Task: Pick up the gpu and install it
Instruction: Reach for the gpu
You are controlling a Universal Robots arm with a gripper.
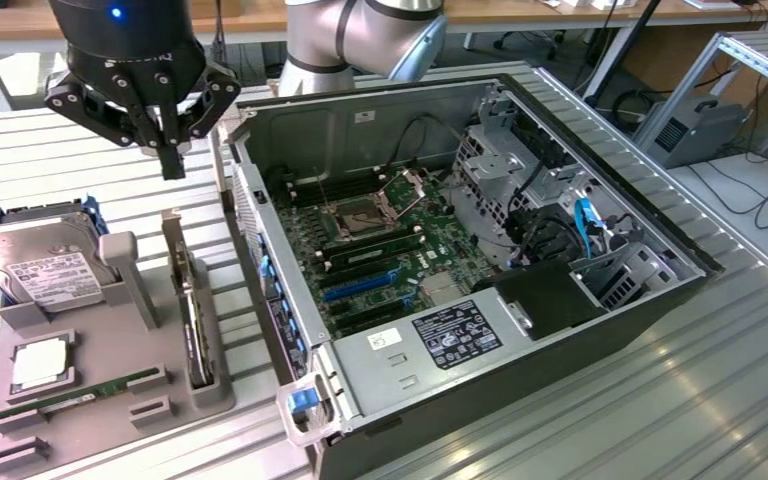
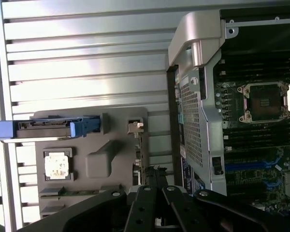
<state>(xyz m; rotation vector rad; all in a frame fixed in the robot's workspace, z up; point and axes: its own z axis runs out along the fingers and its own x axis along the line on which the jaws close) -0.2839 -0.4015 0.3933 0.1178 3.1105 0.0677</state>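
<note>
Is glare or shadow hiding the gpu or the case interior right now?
Exterior view: glare streaks the table at that view's right; the gpu, on edge in its gray holder, is evenly lit; the case interior is dimmer. Wrist view: the table slats wash out white, the end effector is a dark silhouette.

Layout: tray (image 1: 97, 430) on counter (image 1: 704, 400), at the exterior view's left of computer case (image 1: 357, 120); gpu (image 1: 197, 330) upright in tray.

Open air above the gpu (image 1: 193, 320), though the case wall (image 1: 253, 250) seemingly crowds one side.
</note>
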